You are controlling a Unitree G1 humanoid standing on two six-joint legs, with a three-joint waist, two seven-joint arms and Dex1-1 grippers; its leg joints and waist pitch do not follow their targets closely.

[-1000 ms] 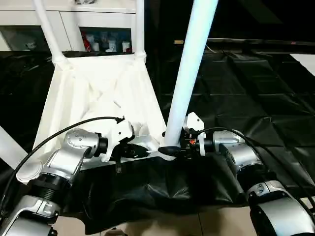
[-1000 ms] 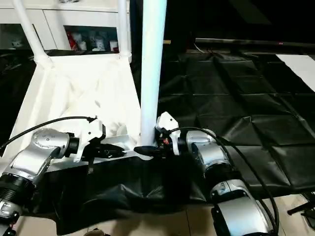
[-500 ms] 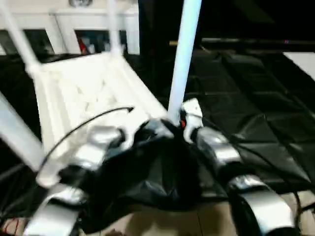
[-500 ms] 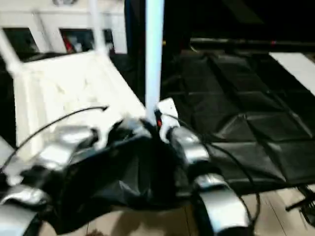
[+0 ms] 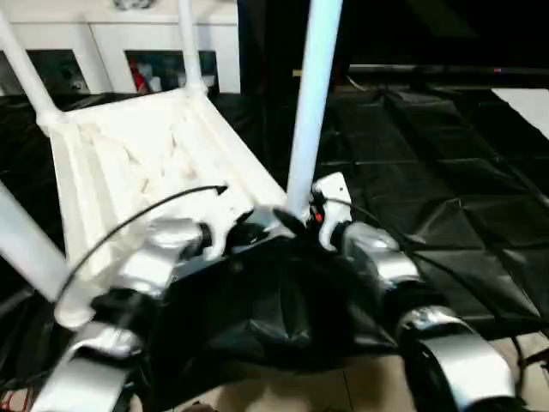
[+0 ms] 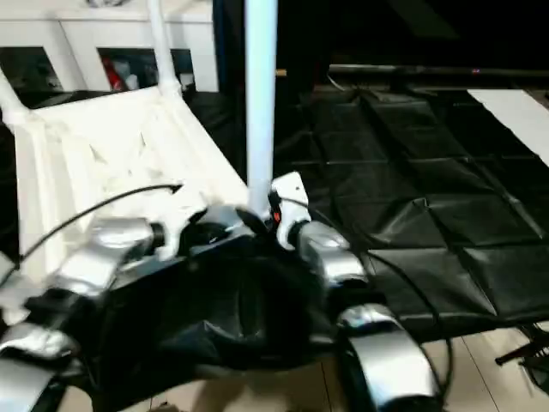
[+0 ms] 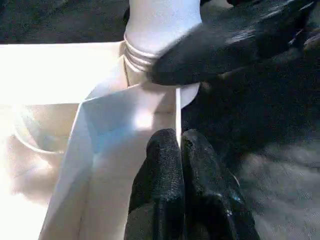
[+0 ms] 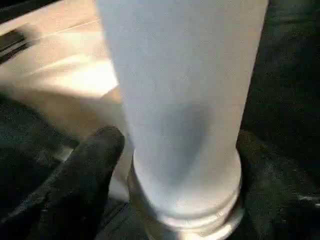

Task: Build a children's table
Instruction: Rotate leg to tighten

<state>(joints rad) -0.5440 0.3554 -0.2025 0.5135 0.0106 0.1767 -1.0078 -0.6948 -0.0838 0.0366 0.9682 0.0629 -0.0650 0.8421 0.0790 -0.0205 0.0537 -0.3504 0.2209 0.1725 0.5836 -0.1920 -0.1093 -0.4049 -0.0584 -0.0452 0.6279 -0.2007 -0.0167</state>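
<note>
Our right gripper (image 5: 296,221) has widened around the leg (image 5: 310,103). Our left gripper (image 7: 179,150) stays shut, fingertips against the tabletop (image 5: 137,154) rim.

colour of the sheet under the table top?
Black, creased sheet; clearest in the right eye view, beside the white table top.

Black plastic sheeting (image 5: 446,189), creased, covers the work table. White cabinet (image 5: 111,43) with glass doors at back, small colourful items (image 5: 159,73) inside. Tiled floor (image 6: 515,378) at near edge.
</note>
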